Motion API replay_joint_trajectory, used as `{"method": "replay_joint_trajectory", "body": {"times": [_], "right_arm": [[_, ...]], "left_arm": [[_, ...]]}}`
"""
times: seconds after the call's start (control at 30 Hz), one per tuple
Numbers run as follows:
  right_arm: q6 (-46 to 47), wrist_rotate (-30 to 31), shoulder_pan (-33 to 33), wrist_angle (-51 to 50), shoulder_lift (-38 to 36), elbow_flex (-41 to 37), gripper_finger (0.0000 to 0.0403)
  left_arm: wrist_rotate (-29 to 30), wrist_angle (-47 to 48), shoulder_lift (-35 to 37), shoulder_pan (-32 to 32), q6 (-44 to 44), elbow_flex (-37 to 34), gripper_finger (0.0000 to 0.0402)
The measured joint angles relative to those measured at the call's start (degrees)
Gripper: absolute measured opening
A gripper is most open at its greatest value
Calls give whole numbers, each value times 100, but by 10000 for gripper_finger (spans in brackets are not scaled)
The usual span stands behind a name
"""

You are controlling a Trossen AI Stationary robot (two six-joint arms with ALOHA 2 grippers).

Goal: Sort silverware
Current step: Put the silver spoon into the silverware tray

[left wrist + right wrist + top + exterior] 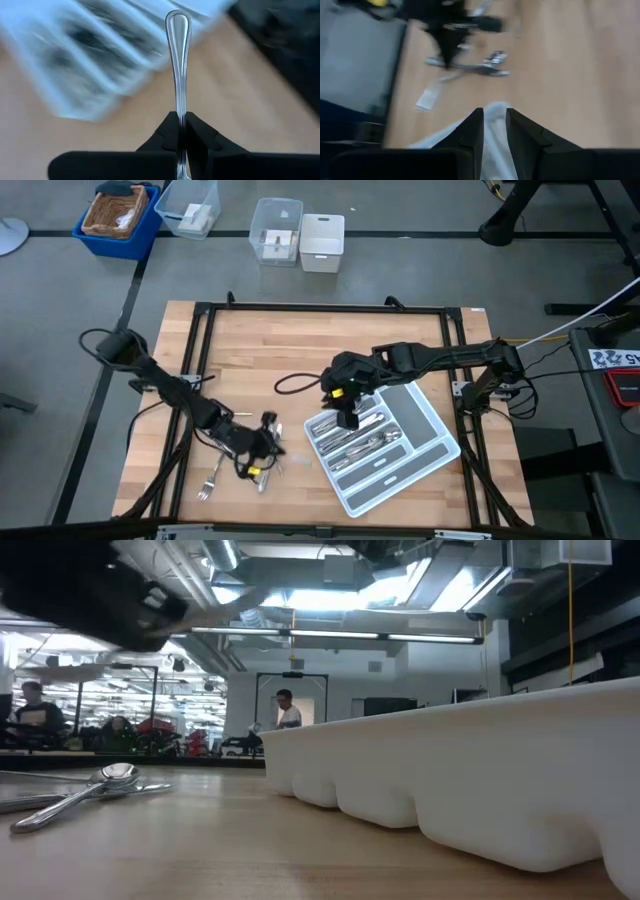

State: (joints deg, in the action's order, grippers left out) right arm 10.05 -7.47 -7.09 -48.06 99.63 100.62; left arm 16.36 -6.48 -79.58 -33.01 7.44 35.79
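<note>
Left gripper [181, 145] is clamped on 1 utensil handle [178, 60] — above the table [260, 350]. Right gripper [494, 131] hangs over the tray [425, 420], fingers parted — nothing held.

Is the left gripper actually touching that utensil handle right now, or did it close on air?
Touching. In the left wrist view the left gripper has its fingers pressed against both sides of the silver utensil handle, which sticks straight out from between them.

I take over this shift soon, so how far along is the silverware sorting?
Partly done: several pieces already lie in the tray. In hand: the left gripper is shut on one utensil handle; the right gripper hovers over the tray. Left: a fork and a few other pieces on the table.
</note>
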Motion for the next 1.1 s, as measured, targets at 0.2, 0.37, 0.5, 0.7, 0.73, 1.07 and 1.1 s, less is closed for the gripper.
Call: {"method": "replay_joint_trajectory", "body": {"times": [0.2, 0.37, 0.5, 0.7, 0.73, 1.07, 1.1], "right_arm": [[1176, -723, -2, 405, 0, 0, 83], [1888, -714, 127, 556, 0, 0, 83], [2152, -716, 281, 533, 0, 0, 83], [2166, -888, 437, 373, 0, 0, 83], [2169, -946, 465, 352, 0, 0, 83], [2091, -1065, 450, 251, 0, -73, 83], [2047, -1056, 450, 244, 0, -92, 83]], "left_arm": [[1247, 9, 100, 451, -977, 172, 3], [1454, -22, 84, 897, -1678, 550, 5], [1472, -14, 83, 1149, -1916, 817, 3], [1467, -18, 84, 1328, -2452, 1123, 4], [1466, -24, 84, 1355, -2499, 1159, 3], [1464, -13, 82, 1479, -2774, 1365, 3], [1462, -20, 82, 1479, -2774, 1379, 3]]}}
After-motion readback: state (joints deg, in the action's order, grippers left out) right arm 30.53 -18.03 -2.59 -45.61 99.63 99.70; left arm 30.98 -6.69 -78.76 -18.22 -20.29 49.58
